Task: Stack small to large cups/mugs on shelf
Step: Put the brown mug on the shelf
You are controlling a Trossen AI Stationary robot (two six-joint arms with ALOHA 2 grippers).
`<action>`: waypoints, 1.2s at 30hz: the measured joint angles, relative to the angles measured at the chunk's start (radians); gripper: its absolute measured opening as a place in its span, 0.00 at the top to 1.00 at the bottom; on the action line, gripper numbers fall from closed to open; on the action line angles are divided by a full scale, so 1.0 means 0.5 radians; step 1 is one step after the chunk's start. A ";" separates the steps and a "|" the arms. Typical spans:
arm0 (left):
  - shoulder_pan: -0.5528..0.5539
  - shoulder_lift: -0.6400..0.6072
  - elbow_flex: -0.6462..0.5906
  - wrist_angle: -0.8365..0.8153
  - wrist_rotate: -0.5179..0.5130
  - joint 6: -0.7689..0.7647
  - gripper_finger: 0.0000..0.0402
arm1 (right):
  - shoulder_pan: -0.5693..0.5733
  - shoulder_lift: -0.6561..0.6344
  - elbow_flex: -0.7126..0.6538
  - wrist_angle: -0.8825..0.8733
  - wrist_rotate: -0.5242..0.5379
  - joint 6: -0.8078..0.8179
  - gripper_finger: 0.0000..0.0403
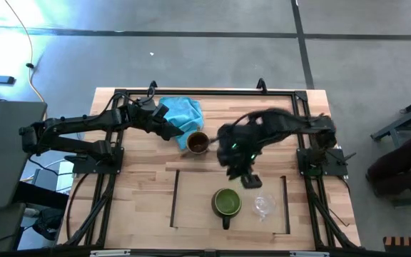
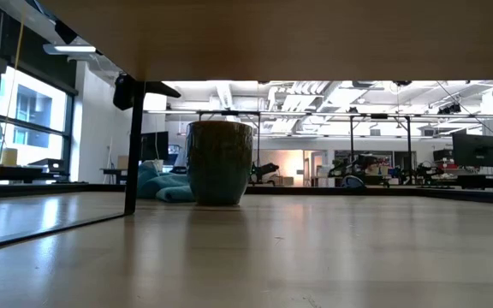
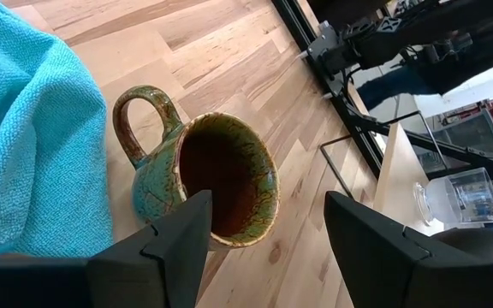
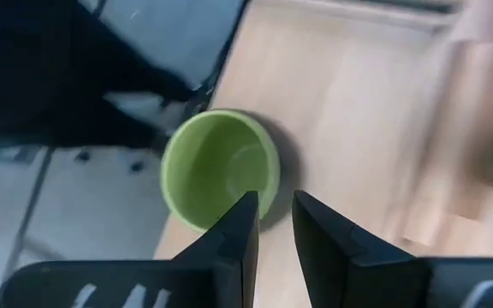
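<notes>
Seen from table height, beneath a pale wooden board point(image 2: 315, 38) filling the upper edge. Standing upright on the tabletop point(image 2: 272, 257), left of centre: a mug point(image 2: 220, 162), dark greenish glaze with brownish mottling, handle not visible. Just behind it to the left, partly hidden, a crumpled turquoise cloth point(image 2: 163, 186) lying on the surface. Farther left, a thin dark upright post point(image 2: 133, 145) running from the board down to the tabletop, with a dark rail point(image 2: 50, 229) continuing along the surface toward the lower left corner. Beyond, a large room with windows at left, ceiling lights, desks and monitors.
</notes>
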 joint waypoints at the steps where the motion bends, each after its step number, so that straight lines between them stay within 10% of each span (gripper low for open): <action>1: 0.000 0.000 0.000 0.000 0.000 -0.001 0.46 | -0.013 -0.040 0.000 0.001 0.043 0.008 0.84; 15: 0.001 0.000 0.000 0.013 0.002 0.000 0.46 | -0.074 -0.596 0.000 0.207 0.643 -0.219 0.84; 36: 0.001 0.000 -0.001 0.016 -0.011 0.001 0.46 | -0.074 -1.220 -0.005 0.613 0.707 -0.495 0.84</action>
